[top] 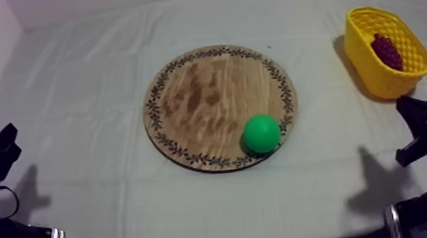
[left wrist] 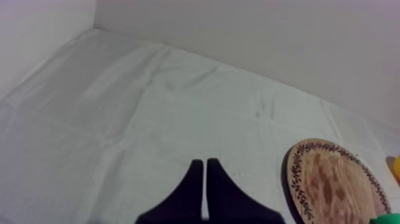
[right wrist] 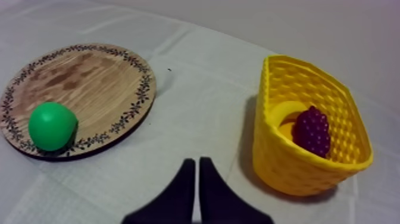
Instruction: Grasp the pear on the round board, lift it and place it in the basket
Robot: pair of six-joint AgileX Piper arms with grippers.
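Observation:
The green pear [top: 262, 133] lies on the round wooden board [top: 200, 92], close to its front right rim; the right wrist view has the pear [right wrist: 52, 125] on the board [right wrist: 89, 77] too. At the far right stands the yellow basket [top: 373, 79], also seen at close range [right wrist: 297, 161]. My left gripper [top: 5, 138] hovers at the left, fingers together as a narrow wedge [left wrist: 204, 162] over bare cloth. My right gripper [top: 407, 105] hovers at the right, just in front of the basket, shut on nothing [right wrist: 196, 161].
Inside the basket lie a bunch of dark grapes [top: 386, 51] [right wrist: 312, 131] and a yellow piece that looks like a banana [right wrist: 286, 113]. The board's edge [left wrist: 333, 179] lies off to the side of my left gripper. Bare cloth lies between board and basket.

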